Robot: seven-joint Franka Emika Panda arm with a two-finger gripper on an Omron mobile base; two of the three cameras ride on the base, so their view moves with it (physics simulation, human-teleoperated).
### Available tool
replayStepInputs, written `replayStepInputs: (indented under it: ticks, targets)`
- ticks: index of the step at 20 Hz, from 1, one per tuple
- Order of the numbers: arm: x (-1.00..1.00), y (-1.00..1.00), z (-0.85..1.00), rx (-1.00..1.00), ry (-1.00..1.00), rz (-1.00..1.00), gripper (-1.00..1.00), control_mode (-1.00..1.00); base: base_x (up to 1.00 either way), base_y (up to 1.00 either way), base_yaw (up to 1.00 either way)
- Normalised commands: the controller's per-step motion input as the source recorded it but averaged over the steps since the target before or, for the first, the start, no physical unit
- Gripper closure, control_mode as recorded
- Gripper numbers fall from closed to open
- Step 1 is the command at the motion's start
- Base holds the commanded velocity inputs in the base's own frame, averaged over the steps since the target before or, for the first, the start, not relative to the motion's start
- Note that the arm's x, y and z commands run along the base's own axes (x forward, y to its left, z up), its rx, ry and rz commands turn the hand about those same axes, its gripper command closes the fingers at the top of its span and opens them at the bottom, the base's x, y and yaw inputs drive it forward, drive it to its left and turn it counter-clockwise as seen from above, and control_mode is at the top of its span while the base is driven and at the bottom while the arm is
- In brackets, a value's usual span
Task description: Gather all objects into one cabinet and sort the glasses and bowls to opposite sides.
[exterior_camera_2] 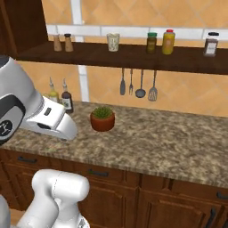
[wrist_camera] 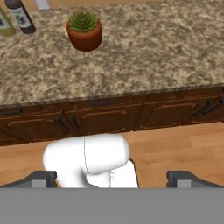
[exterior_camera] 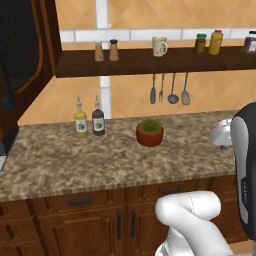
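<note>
**Mia:** Where is the cup we have to put away?

**Ben:** I see one cream mug [exterior_camera: 159, 46]. It stands up straight on the wall shelf [exterior_camera: 150, 62], with its handle out to one side. The salt and pepper shakers [exterior_camera: 106, 50] are on one side of it and some jars [exterior_camera: 208, 43] are on the other.

**Mia:** And where is the pincer [wrist_camera: 112, 178]?

**Ben:** Higher than the worktop, out in front of it. In the hand view its two dark tips stand far apart with nothing between them. So it is wide open and holds nothing.

**Mia:** Which way does it have to go?

**Ben:** Up and forward, I think. The mug is well above the pincer and far from it, on the other side of the worktop [exterior_camera: 100, 160]. The plant pot [exterior_camera: 150, 132] and two sauce bottles [exterior_camera: 89, 119] stand on the worktop below the shelf.

**Mia:** Where does the mug go then?

**Ben:** Into the dark brown cabinet [exterior_camera: 25, 60], I guess. It hangs off to the left of the shelf. The mug is not in it yet. I cannot see a bowl or an orange mug from here.
</note>
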Motion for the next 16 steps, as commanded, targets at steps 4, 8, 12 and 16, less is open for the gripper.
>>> replayStepInputs:
  ticks: [4,8,12,16]
  targets:
    - [0.00,0.00,0.00,0.00,0.00,0.00,-1.00,1.00,0.36,-0.47,-0.22]
    - [0.00,0.00,0.00,0.00,0.00,0.00,-1.00,1.00,0.37,-0.32,-0.11]
    - [0.00,0.00,0.00,0.00,0.00,0.00,-1.00,1.00,0.52,-0.14,-0.02]
    - [0.00,0.00,0.00,0.00,0.00,0.00,-1.00,1.00,0.61,0.00,0.00]
